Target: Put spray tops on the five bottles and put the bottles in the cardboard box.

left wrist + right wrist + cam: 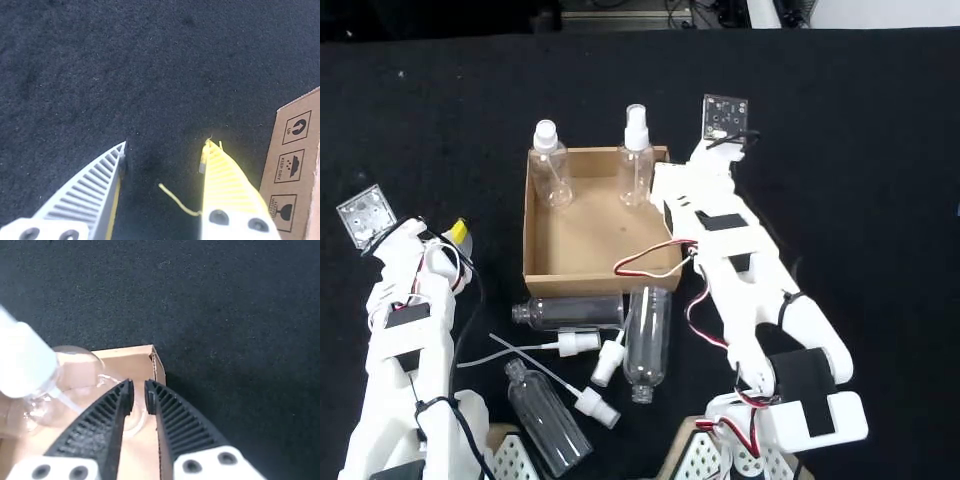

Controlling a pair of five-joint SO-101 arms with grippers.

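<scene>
Capped bottles (636, 165) stand in cardboard box (585, 235); three uncapped bottles (648, 335) lie on table (860, 150) among loose spray tops (578, 343). Light, slick plastic, probably best gripped mid-body. Left hand (165, 150) half open, empty; right hand (138, 390) barely parted, empty

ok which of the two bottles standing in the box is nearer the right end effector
The bottle in the cardboard box's far right corner: the right end effector hangs right beside it. The other upright bottle stands in the far left corner.
</scene>
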